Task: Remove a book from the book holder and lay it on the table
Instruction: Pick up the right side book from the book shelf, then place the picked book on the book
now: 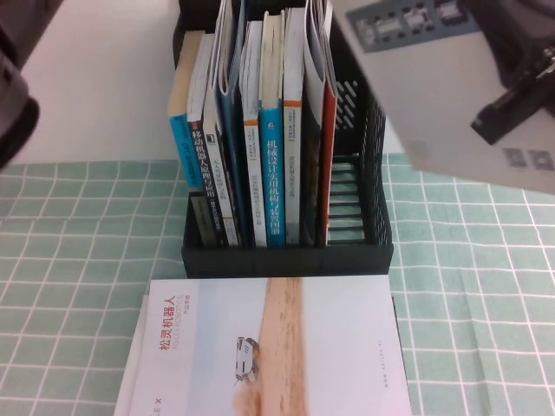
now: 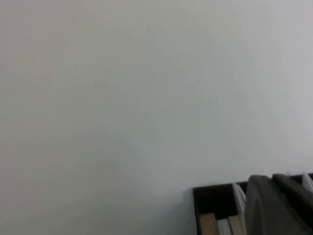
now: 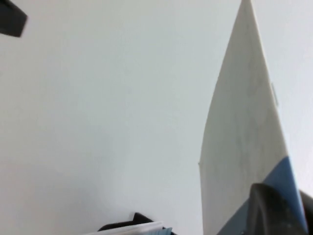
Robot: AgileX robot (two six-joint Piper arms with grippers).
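We see the book [image 1: 269,347] lying flat on the counter [image 1: 78,251], a pale green cloth with a white grid check, just in front of the book holder [image 1: 375,173]. Its cover is smooth and white to pale blue, with a sandy tan stripe down the middle, a small white vehicle picture and a red title reading 松灵机器人.

The book holder is black plastic, with tall slotted side walls and a low front. It holds a row of upright books; one blue spine reads 机械设计实用机构与装置图册, another starts 移动机器人, and a thin red-covered book [image 1: 328,165] stands at the right of the row, beside a free slot.

The right gripper [image 1: 512,108] is raised above and to the right of the holder, well up and away from the flat book. It is closed on a second book [image 1: 434,95], a thin, pale grey one held tilted in the air. In the right wrist view this book [image 3: 244,147] rises as a broad grey sheet with a blue corner, right at the dark fingertip [image 3: 274,213].

The left gripper [image 1: 13,87] shows only as a dark blur at the upper left, far from the flat book and left of the holder; its jaws are shut. Its wrist view shows mostly white wall, two dark fingertips closed together and the holder's top [image 2: 215,196] beyond it.
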